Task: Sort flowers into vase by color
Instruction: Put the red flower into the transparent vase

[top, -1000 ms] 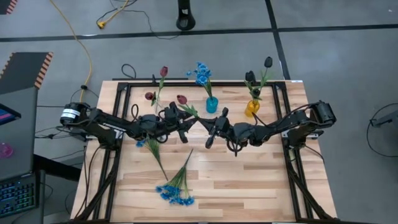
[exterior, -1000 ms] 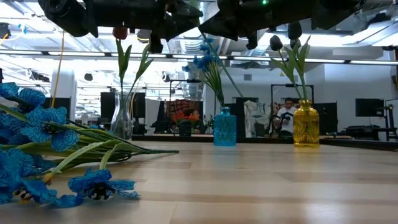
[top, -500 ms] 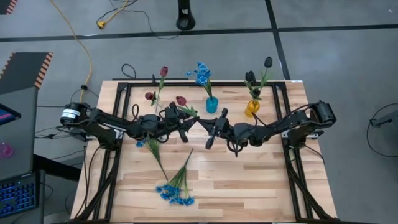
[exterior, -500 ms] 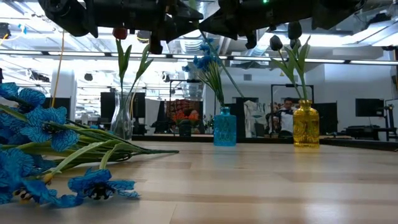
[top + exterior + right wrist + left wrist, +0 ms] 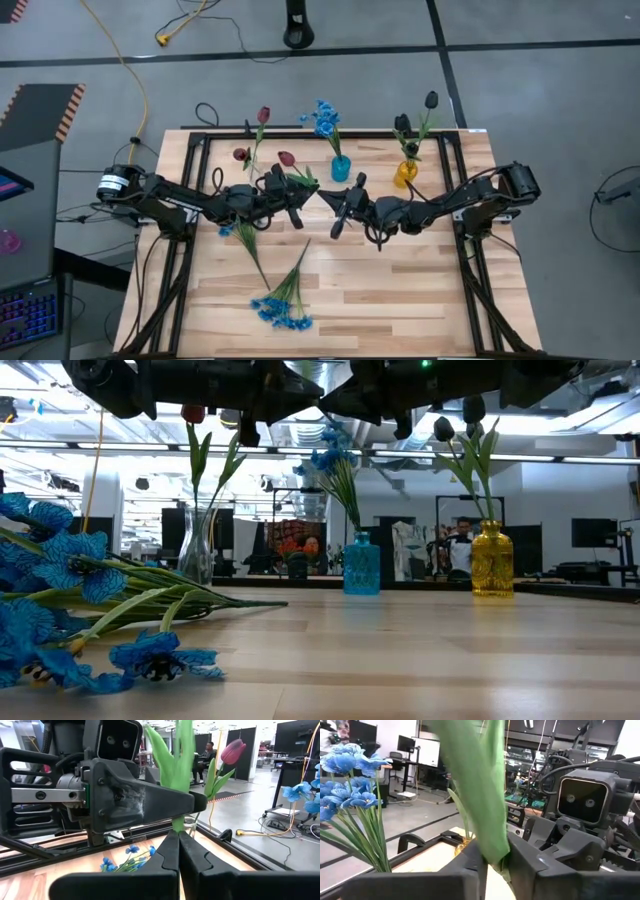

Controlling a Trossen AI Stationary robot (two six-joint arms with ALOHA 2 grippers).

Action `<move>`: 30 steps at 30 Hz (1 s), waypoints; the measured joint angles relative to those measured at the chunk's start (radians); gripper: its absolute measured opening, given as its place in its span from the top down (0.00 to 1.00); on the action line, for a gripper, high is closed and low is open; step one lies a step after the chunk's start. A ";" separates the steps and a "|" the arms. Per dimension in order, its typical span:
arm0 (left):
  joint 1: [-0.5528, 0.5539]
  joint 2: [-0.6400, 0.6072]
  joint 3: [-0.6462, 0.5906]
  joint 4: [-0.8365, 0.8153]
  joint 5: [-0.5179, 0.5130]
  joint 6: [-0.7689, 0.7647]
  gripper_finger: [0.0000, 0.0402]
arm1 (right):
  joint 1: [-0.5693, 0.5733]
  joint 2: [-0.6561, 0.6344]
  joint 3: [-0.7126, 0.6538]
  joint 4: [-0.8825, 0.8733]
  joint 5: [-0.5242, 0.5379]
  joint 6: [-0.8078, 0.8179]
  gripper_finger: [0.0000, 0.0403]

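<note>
High view: both arms meet over the table's middle, the left gripper (image 5: 297,192) and right gripper (image 5: 335,205) pinching one red tulip (image 5: 286,158) between them, apparently a handover so the stem can be re-gripped for a vase. Its bud points toward the clear vase (image 5: 246,156), which already carries red tulips. The blue vase (image 5: 340,168) has blue blossoms and the yellow vase (image 5: 405,172) near-black tulips, so colours are kept apart. A blue bunch (image 5: 281,308) lies loose on the table (image 5: 400,290), still to be sorted

Low view: the blue bunch (image 5: 70,600) lies in the foreground; the three vases stand in a row at the far edge, with both arms overhead

Left wrist view: the left fingers (image 5: 470,870) are nearly closed, a green leaf (image 5: 480,790) and stem clamped between them, the right arm's camera just beyond

Right wrist view: the right fingers (image 5: 170,855) are fully closed on the stem (image 5: 178,822), steadying it; a red tulip stands behind in the clear vase
</note>
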 joint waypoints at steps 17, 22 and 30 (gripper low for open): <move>0.001 -0.142 0.000 -0.188 -0.009 0.096 0.96 | 0.000 0.000 0.066 -0.071 0.004 -0.002 0.66; 0.000 -0.319 0.000 -0.405 -0.070 0.126 0.96 | 0.000 0.000 0.077 -0.112 0.008 -0.003 0.56; 0.001 -0.627 0.000 -0.749 -0.093 0.106 0.96 | 0.000 0.000 0.077 -0.125 0.008 -0.002 0.50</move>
